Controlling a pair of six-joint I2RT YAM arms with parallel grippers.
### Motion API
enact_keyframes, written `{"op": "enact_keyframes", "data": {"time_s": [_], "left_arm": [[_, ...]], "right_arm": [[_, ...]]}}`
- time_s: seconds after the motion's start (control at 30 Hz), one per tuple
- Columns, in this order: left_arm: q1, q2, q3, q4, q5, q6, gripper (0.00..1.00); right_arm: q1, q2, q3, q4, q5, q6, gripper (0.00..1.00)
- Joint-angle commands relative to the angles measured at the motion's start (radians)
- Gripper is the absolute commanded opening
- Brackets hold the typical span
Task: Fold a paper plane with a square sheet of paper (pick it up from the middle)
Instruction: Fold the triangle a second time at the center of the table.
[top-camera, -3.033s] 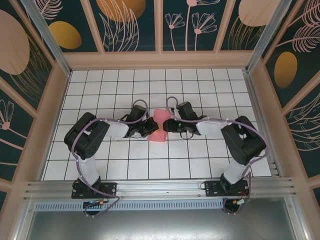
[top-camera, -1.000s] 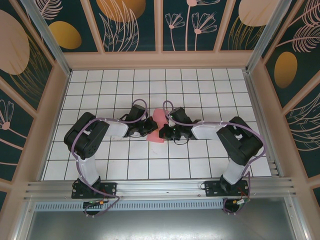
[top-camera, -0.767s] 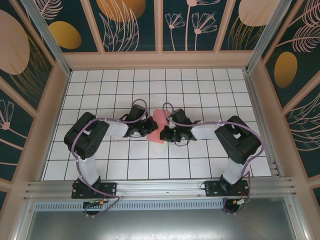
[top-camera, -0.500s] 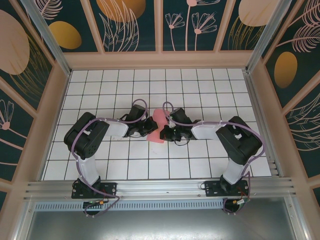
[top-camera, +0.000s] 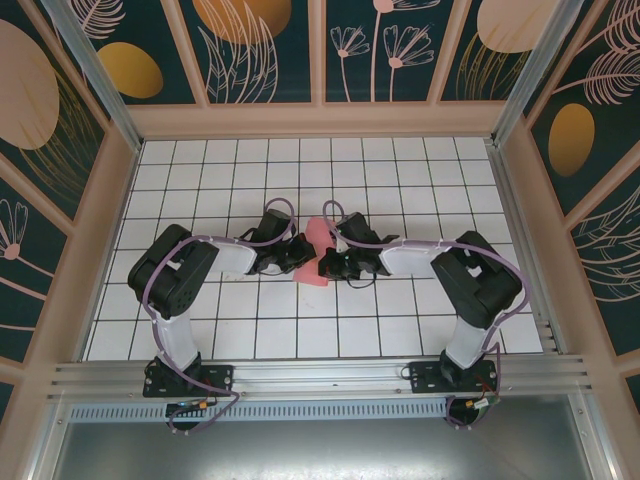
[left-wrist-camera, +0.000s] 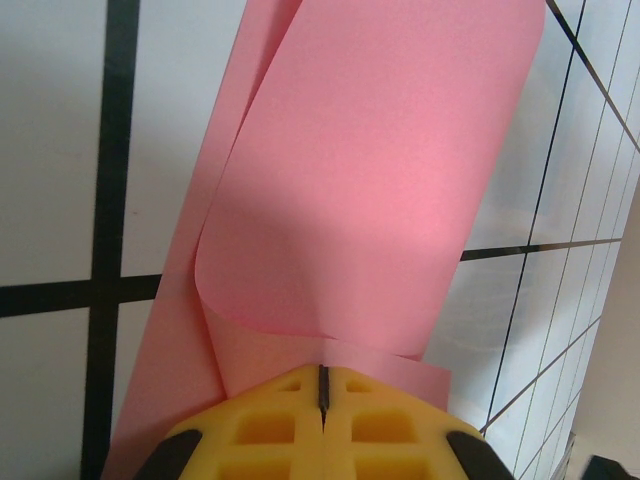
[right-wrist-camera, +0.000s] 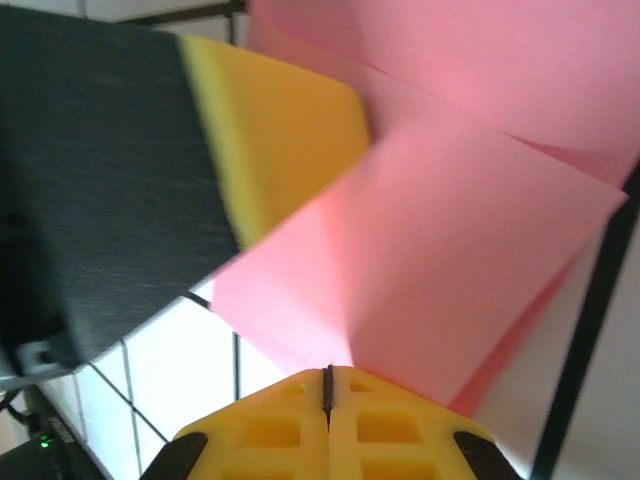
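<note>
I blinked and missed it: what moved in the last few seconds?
The right gripper slid left, bringing its pinched flap of the thin salmon-pink paper sheet closer to the left gripper. The left gripper stayed put, shut on the paper, and the right one closed on it.

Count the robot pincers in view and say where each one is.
2. The left pincer is shut on the left side of the pink paper; the right pincer is shut on its right side, facing the left one.
</note>
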Motion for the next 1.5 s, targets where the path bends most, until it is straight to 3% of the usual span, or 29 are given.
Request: {"op": "enact_keyframes", "data": {"time_s": [0.0, 0.57, 0.87, 1.03, 1.17, 1.47], "left_arm": [[-0.002, 0.031, -0.005, -0.066, -0.017, 0.025, 0.05], [-0.003, 0.039, -0.007, -0.066, -0.017, 0.026, 0.05], [-0.003, 0.036, -0.007, -0.069, -0.019, 0.030, 0.05], [-0.003, 0.037, -0.006, -0.068, -0.017, 0.029, 0.05], [-0.003, 0.036, -0.004, -0.069, -0.017, 0.030, 0.05], [-0.003, 0.036, -0.008, -0.063, -0.016, 0.026, 0.05]], "right_arm": [[0.006, 0.012, -0.005, -0.048, 0.044, -0.024, 0.05], [0.006, 0.032, -0.027, -0.062, 0.036, -0.038, 0.06], [-0.004, -0.080, 0.012, -0.029, -0.008, 0.029, 0.06], [-0.006, -0.041, 0.065, -0.010, -0.066, 0.056, 0.06], [-0.007, 0.017, 0.082, -0.057, -0.030, 0.065, 0.06], [-0.008, 0.074, 0.001, -0.020, -0.044, 0.085, 0.06]]}}
